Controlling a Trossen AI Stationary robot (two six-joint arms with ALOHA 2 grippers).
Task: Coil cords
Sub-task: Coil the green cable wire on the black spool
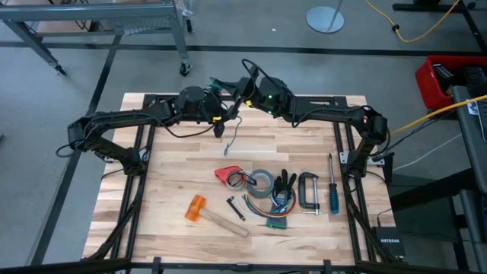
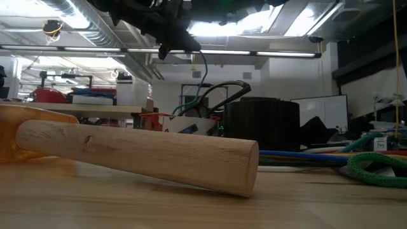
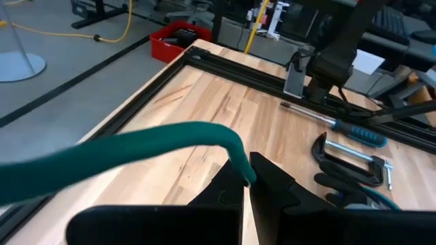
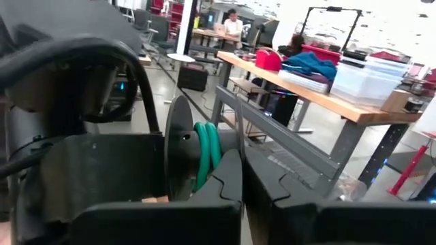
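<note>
The cord (image 1: 228,137) is thin and teal-green. It hangs from my two grippers, which meet high over the table's far middle, and its free end (image 1: 226,156) dangles above the wood. My left gripper (image 3: 246,178) is shut on the cord (image 3: 136,146). My right gripper (image 4: 242,178) is shut and faces the left one at close range. Two strands of the cord (image 4: 206,151) run side by side just past its fingers, next to a dark disc on the left arm. In the low view the cord (image 2: 203,73) drops from the dark grippers at the top. My left gripper pinches the cord (image 3: 240,162) between its two fingertips, and the fingers slant down and lie across it. From the pinch one part sweeps off to the side in a slack arc, clear of the table. My right gripper has the two strands (image 4: 201,173) passing behind one finger; I cannot tell whether it touches them.
Tools lie on the near half of the table: a hammer (image 1: 205,213) with an orange head, a red tool (image 1: 226,174), a tape roll (image 1: 262,183), pliers (image 1: 285,183), a C-clamp (image 1: 308,190), a screwdriver (image 1: 332,190) and multi-coloured wires (image 1: 275,221). Bare wood lies under the grippers.
</note>
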